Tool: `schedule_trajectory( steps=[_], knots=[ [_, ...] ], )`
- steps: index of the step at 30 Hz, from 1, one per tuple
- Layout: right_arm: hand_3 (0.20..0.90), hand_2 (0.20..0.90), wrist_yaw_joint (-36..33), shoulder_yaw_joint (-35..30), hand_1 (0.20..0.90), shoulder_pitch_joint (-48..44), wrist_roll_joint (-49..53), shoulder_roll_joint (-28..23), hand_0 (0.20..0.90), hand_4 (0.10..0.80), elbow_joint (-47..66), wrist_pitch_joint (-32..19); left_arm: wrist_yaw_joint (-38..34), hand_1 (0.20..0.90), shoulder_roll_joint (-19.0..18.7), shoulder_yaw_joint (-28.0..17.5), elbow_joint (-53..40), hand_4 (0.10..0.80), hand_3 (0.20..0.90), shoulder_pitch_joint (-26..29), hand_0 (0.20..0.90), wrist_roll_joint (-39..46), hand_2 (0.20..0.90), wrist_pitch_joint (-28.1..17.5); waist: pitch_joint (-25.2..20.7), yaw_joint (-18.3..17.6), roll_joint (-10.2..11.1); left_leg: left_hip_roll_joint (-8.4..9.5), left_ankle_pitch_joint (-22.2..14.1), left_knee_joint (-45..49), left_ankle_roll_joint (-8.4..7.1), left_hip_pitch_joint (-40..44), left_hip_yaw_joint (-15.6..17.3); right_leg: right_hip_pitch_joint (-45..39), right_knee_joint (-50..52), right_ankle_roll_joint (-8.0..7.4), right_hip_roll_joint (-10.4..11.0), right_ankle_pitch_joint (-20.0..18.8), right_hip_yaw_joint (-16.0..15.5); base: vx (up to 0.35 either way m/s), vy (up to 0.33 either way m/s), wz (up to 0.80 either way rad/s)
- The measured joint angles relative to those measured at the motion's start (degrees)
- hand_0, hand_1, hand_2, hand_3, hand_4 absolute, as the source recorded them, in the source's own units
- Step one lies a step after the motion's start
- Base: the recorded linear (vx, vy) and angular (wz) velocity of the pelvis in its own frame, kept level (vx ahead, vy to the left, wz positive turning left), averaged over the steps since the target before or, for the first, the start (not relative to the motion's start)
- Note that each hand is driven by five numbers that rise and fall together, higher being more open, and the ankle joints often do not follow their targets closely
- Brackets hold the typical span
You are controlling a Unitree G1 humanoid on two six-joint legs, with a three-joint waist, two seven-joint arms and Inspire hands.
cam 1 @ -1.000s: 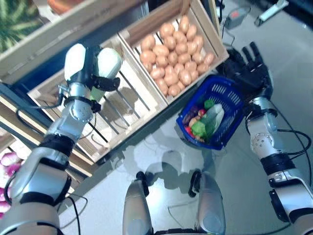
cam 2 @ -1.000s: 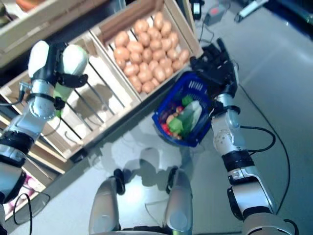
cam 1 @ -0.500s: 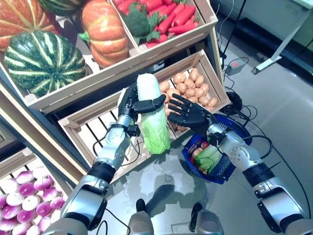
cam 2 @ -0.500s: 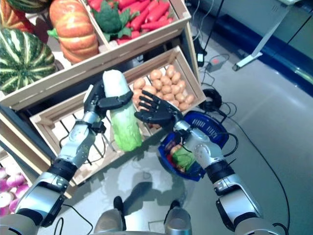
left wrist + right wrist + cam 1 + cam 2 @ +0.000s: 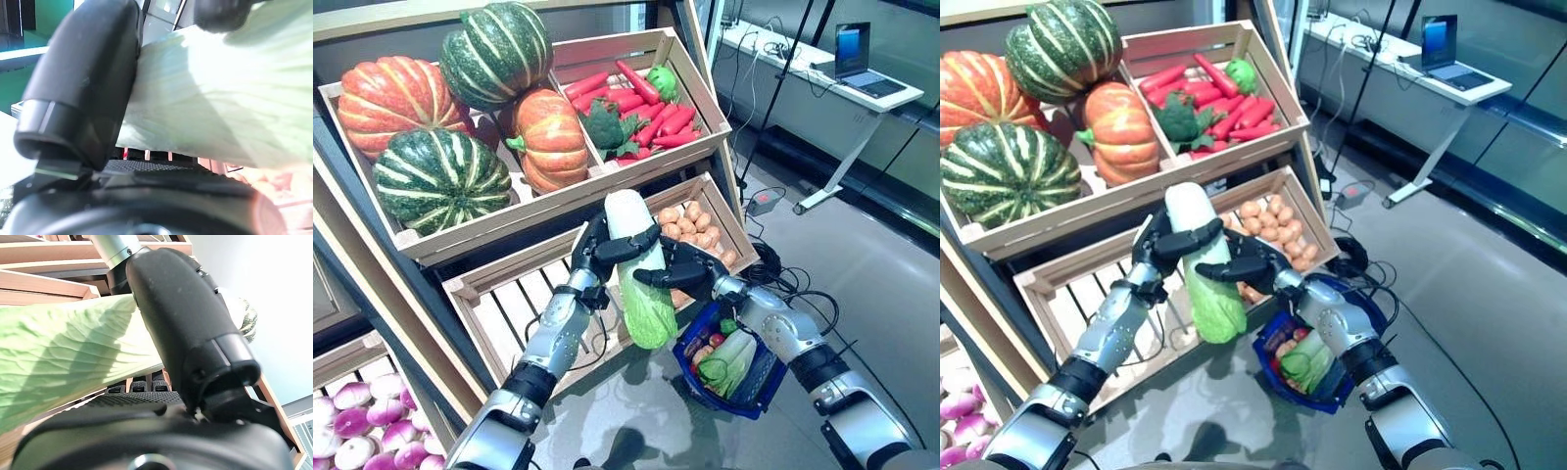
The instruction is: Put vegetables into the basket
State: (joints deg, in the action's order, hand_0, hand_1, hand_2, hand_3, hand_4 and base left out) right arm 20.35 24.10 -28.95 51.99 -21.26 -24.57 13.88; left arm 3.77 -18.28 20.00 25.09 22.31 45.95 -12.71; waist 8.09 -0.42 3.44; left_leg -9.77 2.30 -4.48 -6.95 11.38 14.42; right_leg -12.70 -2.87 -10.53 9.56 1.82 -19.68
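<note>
One blue basket [image 5: 759,392] hung low on my right, with a few vegetables inside. I held one long cabbage [image 5: 641,279] in the air just left of it, in front of the potato crate [image 5: 729,230]. My left hand [image 5: 597,250] was curled round its white top. My right hand [image 5: 680,274] was still open at its middle; half a second before, that hand was spread open beside the cabbage. My view had shifted too. Farther back I counted four pumpkins [image 5: 440,176] in one crate and one crate of red peppers [image 5: 651,103].
</note>
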Motion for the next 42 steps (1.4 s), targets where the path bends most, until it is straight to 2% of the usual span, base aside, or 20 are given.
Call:
schedule_trajectory(
  steps=[8, 19, 30, 38, 42],
  knots=[
    [0.900, 0.900, 1.08, 0.89, 0.900, 0.38, 0.26, 0.21, 0.900, 0.800, -1.29, 4.56, 6.08, 0.300, -0.29, 1.31, -0.30, 0.400, 0.300, -2.30, 0.300, 2.15, 0.300, 0.00, -0.96, -0.01, 0.37, -0.03, 0.29, -0.03, 0.01, 0.70, -0.28, -0.93, -0.15, -0.01, -0.07, -0.10, 0.00, 0.009, -0.006, 0.00],
    [0.900, 0.900, 5.04, 1.03, 0.900, 0.37, 0.90, 2.01, 0.900, 0.800, -7.26, 10.38, 9.11, 0.300, -1.85, 3.92, -0.30, 0.400, 0.300, -4.50, 0.300, 2.14, 0.300, 0.00, -3.78, 0.28, 0.87, -0.01, 0.77, -0.10, 0.10, 0.69, -0.73, -1.13, -0.19, 0.03, -0.10, -0.37, -0.10, 0.000, 0.001, 0.01],
    [0.900, 0.900, 7.68, 0.95, 0.900, 0.60, 3.20, 4.22, 0.900, 0.800, -11.58, 11.29, 10.01, 0.300, -3.19, 5.01, -0.29, 0.400, 0.300, -4.59, 0.300, 2.21, 0.300, 1.17, -3.96, 1.44, 0.86, 0.09, 1.42, -0.36, 0.23, 0.65, -1.62, -1.34, -0.37, 0.13, -0.09, -0.81, -0.19, 0.002, 0.003, 0.02],
    [0.900, 0.900, 12.64, 0.77, 0.900, 0.63, 1.79, 4.00, 0.900, 0.800, -15.07, 13.83, 10.59, 0.300, -3.35, 6.99, -0.29, 0.400, 0.300, -4.72, 0.300, 2.19, 0.300, 2.83, -4.88, 1.42, 0.65, 0.15, 1.50, -0.37, 0.23, 0.63, -1.67, -1.74, -1.23, 0.22, -0.21, -1.35, -0.19, 0.000, 0.000, 0.00],
    [0.900, 0.900, 16.86, 0.36, 0.900, 0.57, -2.74, 3.84, 0.900, 0.800, -16.86, 14.61, 11.53, 0.300, -3.99, 8.71, -0.29, 0.400, 0.300, -4.94, 0.300, 2.18, 0.300, 3.05, -4.90, 1.45, 0.68, 0.15, 1.52, -0.37, 0.23, 0.63, -1.68, -1.73, -1.25, 0.21, -0.21, -1.38, -0.19, 0.000, 0.000, 0.00]
  ],
)
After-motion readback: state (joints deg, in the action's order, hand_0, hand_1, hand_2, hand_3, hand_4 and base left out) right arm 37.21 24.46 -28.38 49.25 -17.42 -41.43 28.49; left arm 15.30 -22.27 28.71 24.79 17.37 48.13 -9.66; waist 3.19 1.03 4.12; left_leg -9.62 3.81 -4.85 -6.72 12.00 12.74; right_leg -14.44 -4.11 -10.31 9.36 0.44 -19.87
